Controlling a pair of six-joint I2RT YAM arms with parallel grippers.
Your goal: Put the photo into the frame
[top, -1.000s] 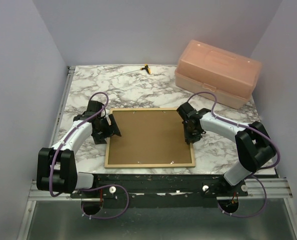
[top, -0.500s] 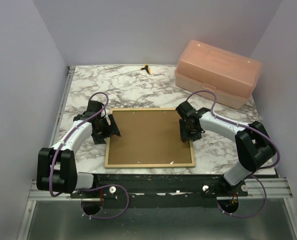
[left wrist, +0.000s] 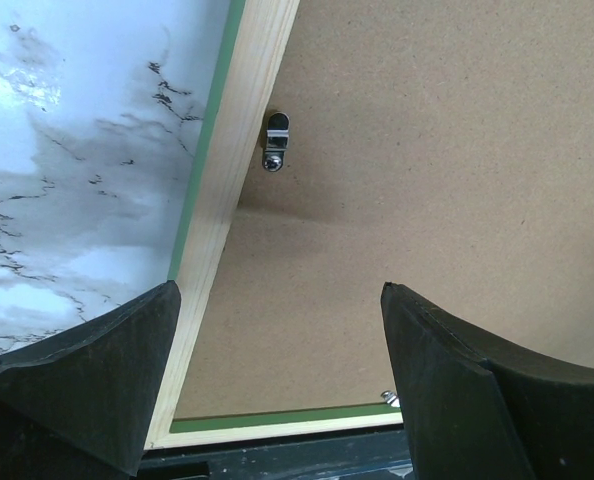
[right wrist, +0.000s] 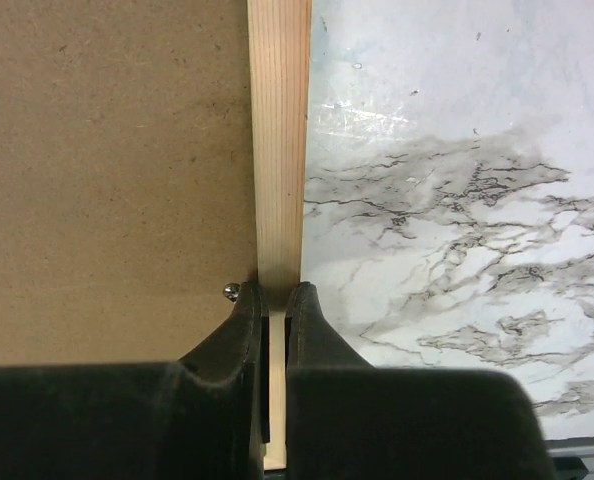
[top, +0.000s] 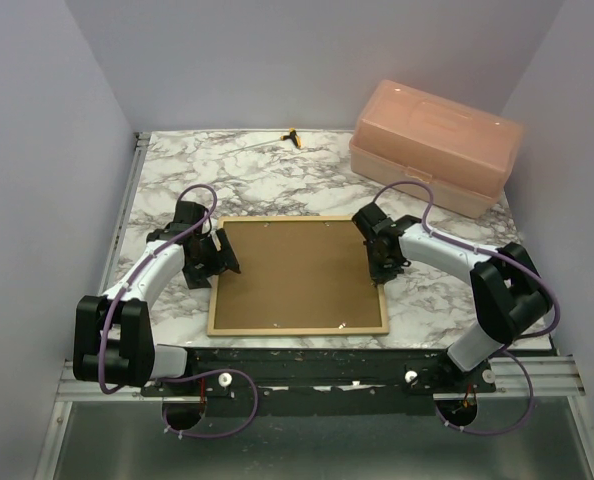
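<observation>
The frame lies face down on the marble table, its bare wood back up. The brown hardboard backing sits inside it. The photo is not in view. My left gripper is open over the frame's left rail, near a metal clip; in the left wrist view the left gripper is empty. My right gripper is at the right rail. In the right wrist view the right gripper is closed on the rail, one tip on each side, beside a small metal screw.
A pink plastic box stands at the back right. A small yellow and black object lies at the back edge. Grey walls close in the table on the left, back and right. The frame's near rail lies close to the table's front edge.
My right gripper has shifted slightly along the right rail, and the frame has slid a touch to the left. The left arm has barely moved.
</observation>
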